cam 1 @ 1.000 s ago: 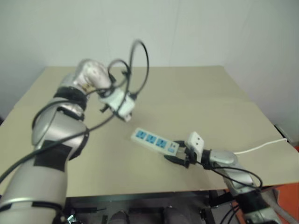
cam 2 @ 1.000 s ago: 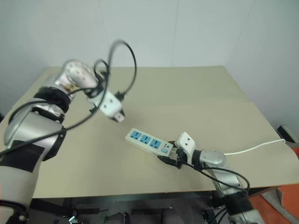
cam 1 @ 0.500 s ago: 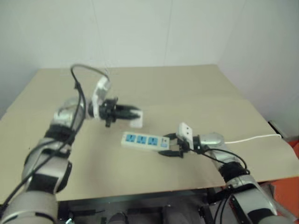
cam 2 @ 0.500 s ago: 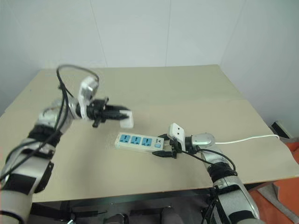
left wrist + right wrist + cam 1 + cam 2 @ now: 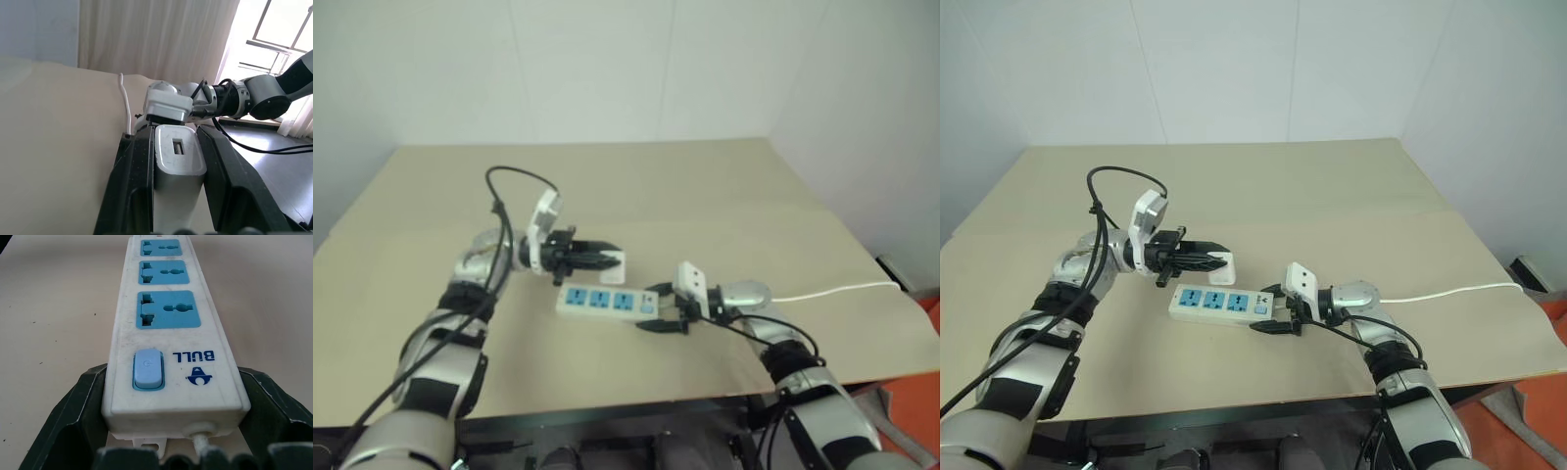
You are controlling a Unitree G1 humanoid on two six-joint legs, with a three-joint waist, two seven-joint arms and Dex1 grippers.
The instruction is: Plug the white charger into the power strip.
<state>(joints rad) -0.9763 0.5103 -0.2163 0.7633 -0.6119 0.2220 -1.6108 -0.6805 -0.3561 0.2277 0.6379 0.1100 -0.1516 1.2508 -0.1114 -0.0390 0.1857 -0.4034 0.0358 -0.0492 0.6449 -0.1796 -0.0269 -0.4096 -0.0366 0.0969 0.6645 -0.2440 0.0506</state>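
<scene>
1. The power strip lies flat on the table, its three blue sockets facing up and nothing plugged in.
2. The left hand reaches level to the right, closed on the white charger, held just above the strip's far edge.
3. The right hand points left, its fingers spread around the strip's switch end, where the thin cord leaves.
</scene>
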